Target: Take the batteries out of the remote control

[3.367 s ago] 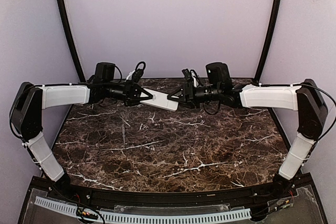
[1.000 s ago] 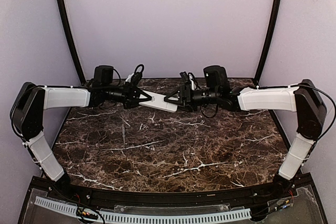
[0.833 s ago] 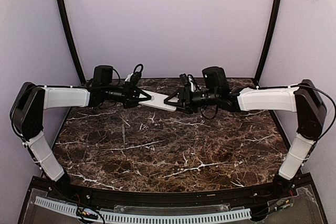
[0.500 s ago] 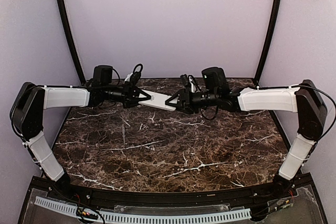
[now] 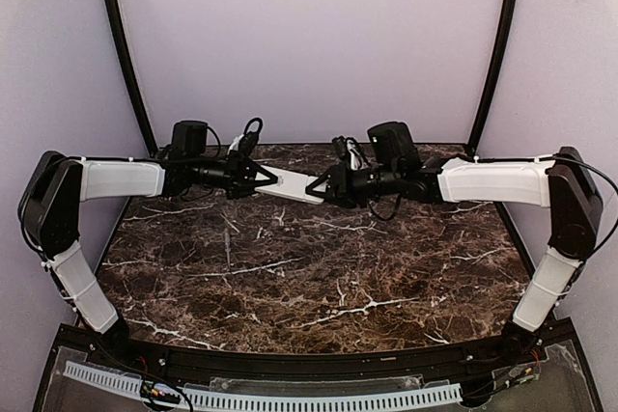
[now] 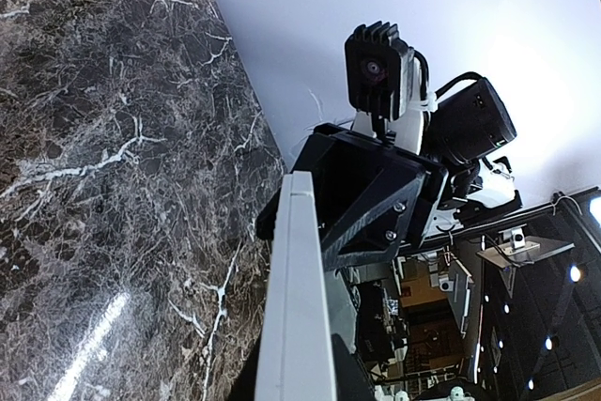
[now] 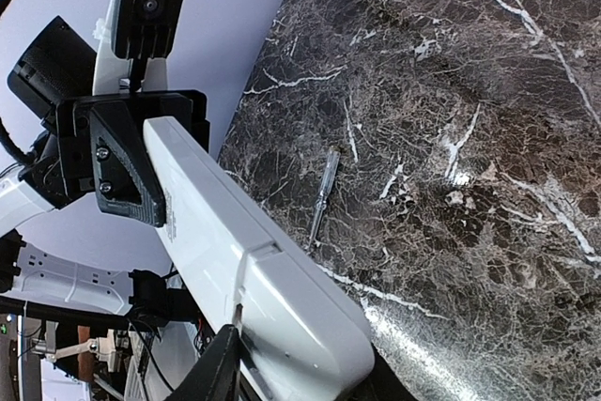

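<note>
A dark brown marble desk (image 5: 290,277) with white veins fills the scene. The left arm (image 5: 116,178) and right arm (image 5: 492,180) reach in from either side and meet over its far edge. Between them the white remote control (image 5: 290,183) is held in the air above the desk, tilted. The left end effector (image 5: 263,178) is clamped on one end, and the right end effector (image 5: 319,187) is closed on the other. A thin pale stick (image 7: 322,196) lies on the desk below.
</note>
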You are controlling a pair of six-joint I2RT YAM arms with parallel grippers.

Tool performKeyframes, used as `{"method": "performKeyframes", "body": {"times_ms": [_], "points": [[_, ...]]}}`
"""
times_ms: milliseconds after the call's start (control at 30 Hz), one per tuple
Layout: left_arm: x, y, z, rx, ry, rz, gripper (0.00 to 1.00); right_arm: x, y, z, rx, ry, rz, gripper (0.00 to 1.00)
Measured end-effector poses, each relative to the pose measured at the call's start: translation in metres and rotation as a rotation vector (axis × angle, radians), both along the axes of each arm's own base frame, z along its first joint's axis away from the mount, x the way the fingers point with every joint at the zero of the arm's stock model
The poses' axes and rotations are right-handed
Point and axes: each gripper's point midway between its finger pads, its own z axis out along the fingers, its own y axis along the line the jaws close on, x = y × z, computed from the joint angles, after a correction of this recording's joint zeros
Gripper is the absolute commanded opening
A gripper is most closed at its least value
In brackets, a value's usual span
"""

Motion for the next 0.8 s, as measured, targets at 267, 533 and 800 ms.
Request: {"method": "performKeyframes", "body": {"times_ms": [267, 533, 800], "points": [[0.0003, -0.0003, 0.0007, -0.002, -0.017, -0.002, 0.00, -0.0009, -0.0028, -0.0001, -0.012, 0.002, -0.006, 0.33], [0.0000, -0.0012, -0.0005, 0.035, -0.051, -0.014, 0.00, -0.0018, -0.0067, -0.0019, -0.080, 0.002, -0.027, 0.39], [0.0019, -0.0003, -0.0009, 0.101, -0.098, -0.004, 0.00, 0.0006, -0.0058, -0.0041, -0.151, -0.005, -0.039, 0.40]]}}
